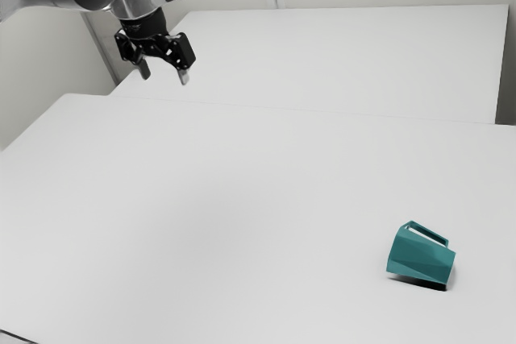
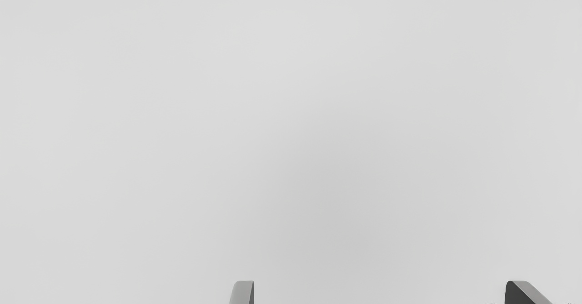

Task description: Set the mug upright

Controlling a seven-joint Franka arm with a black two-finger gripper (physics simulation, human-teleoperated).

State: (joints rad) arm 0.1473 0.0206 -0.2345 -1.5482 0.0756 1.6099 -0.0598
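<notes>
Exterior view: a teal mug [image 1: 421, 257] lies on its side, well to the exterior view's right of the wide-open gripper [image 1: 164, 79], long axis roughly left-to-right.

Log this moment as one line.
mug: on its side on table | gripper: open, raised, away from mug | task: not yet done

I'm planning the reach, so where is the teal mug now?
In the exterior view, the teal mug lies on its side toward the right, on the white table.
</notes>
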